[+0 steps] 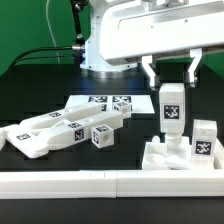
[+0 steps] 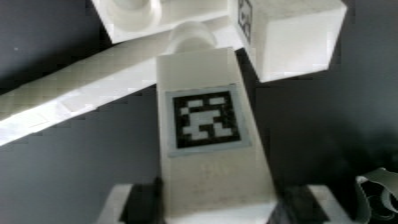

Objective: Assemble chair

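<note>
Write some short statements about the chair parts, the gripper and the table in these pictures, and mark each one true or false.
1. An upright part bearing a tag rises from the seat block. True.
2. The gripper hangs over the loose parts at the exterior view's left. False: it is at the upright part, with one finger on each side of it.
3. The marker board lies flat on the table, behind the loose parts. True.
4. The table has a white top. False: the top is black, and only the parts on it are white.
</note>
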You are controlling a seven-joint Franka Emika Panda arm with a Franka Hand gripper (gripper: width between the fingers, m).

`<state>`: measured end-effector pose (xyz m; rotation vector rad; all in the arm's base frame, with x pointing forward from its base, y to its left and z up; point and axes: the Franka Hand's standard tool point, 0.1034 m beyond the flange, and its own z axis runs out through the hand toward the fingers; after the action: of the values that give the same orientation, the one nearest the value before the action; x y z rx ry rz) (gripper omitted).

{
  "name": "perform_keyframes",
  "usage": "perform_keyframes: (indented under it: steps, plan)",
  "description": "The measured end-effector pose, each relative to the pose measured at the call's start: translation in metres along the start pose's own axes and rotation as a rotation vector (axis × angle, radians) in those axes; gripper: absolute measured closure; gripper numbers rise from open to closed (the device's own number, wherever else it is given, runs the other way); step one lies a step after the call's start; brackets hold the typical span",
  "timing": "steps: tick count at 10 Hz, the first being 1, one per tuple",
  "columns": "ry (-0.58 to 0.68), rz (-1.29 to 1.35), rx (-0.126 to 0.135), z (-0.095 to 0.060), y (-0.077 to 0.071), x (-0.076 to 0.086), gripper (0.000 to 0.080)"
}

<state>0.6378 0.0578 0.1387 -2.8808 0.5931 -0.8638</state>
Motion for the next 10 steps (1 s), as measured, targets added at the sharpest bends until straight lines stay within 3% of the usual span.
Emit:
perform_keyframes:
  steps: [2, 4, 10]
  plan:
    - [-0.001, -0.052, -0.024, 0.008, 0.017, -0.001, 0.0518]
    - [0.001, -0.073, -0.034, 0.011, 0.025, 0.000, 0.0518]
    - [-0.021, -0.091, -0.044, 0.024, 0.025, -0.019, 0.0518]
